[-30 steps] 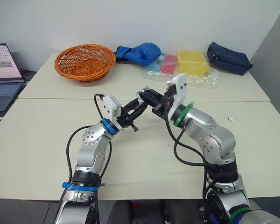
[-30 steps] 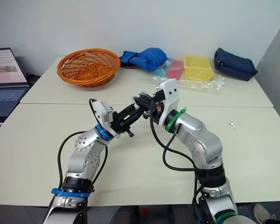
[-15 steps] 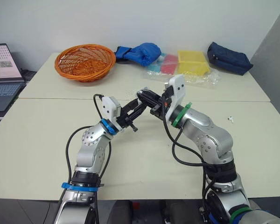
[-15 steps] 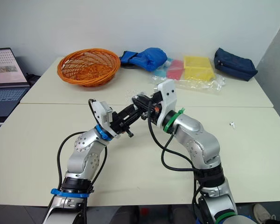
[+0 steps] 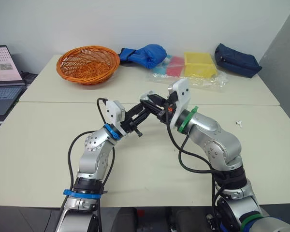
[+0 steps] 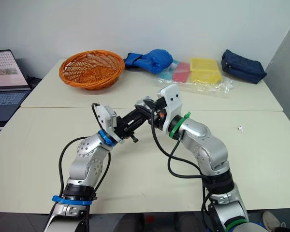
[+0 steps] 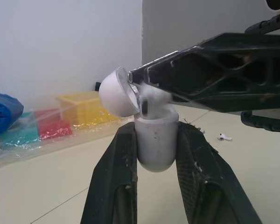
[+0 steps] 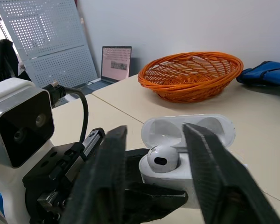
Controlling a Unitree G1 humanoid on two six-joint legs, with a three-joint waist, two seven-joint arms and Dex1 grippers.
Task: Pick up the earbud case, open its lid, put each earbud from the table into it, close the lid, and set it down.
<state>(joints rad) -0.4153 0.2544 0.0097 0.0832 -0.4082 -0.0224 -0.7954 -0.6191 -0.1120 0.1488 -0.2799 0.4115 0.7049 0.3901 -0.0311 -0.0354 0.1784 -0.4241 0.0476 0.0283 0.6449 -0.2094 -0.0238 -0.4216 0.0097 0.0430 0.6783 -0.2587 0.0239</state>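
My left gripper (image 7: 156,130) is shut on the white earbud case (image 7: 155,140), holding it upright above the table's middle with its lid (image 7: 115,92) swung open. One white earbud (image 8: 162,157) sits in a slot of the case. My right gripper (image 8: 154,130) reaches in from the right, and its black fingers (image 8: 113,154) stand open on either side of the case top. In the left eye view both grippers meet at the case (image 5: 144,98). A second earbud (image 5: 239,123) lies on the table far to the right.
Along the back of the table (image 5: 48,145) stand an orange wicker basket (image 5: 88,64), a blue bag (image 5: 145,54), yellow and red packets in plastic (image 5: 199,65) and a navy pouch (image 5: 237,59). A laptop (image 5: 2,77) sits at the far left.
My right gripper has edged a little left, closer over the open case. The left gripper and the case have stayed in place.
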